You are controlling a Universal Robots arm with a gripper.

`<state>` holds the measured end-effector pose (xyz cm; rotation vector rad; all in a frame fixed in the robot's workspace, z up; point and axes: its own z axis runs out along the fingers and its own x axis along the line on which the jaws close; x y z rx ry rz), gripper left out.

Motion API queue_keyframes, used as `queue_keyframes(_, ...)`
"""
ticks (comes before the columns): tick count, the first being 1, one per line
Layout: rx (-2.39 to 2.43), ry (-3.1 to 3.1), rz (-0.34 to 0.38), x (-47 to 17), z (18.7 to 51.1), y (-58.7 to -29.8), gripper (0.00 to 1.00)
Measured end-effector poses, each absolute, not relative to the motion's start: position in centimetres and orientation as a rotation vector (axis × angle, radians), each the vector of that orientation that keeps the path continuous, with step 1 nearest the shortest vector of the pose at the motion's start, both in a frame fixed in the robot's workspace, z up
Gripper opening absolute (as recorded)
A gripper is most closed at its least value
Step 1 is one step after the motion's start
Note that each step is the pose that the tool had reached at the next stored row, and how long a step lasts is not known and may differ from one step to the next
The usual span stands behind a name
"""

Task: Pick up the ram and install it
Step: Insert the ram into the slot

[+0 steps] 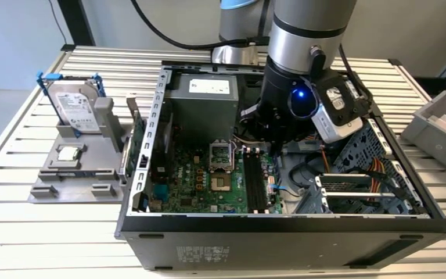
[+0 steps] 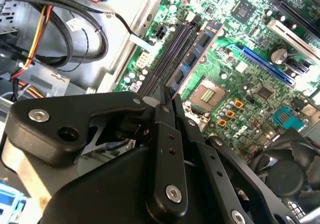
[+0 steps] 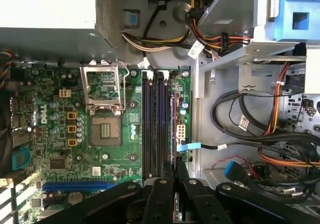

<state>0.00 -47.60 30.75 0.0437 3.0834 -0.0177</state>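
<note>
The ram (image 2: 197, 54) is a thin blue-green stick with a row of chips, and my gripper (image 2: 165, 101) is shut on its near end. The stick hangs tilted just above the motherboard, alongside the black memory slots (image 2: 167, 56). In the first wrist view the ram (image 3: 173, 134) shows edge-on, just beside the two long slots (image 3: 154, 124), with the gripper (image 3: 176, 176) closed around it. The exterior view has the gripper (image 1: 266, 136) low inside the open computer case (image 1: 285, 224), over the far end of the slots (image 1: 252, 180).
A CPU socket (image 3: 104, 129) lies beside the slots, and bundles of cables (image 3: 250, 119) fill the bay on their other side. The power supply (image 1: 204, 96) sits at the case's back. A hard drive in a blue frame (image 1: 76, 107) stands on a grey holder at the exterior view's left.
</note>
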Motion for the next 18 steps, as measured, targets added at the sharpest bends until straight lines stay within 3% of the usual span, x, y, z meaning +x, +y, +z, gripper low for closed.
queue_keyframes(18, 0.043, 3.109, -0.032, 0.9, 28.9, -47.1, 0.00)
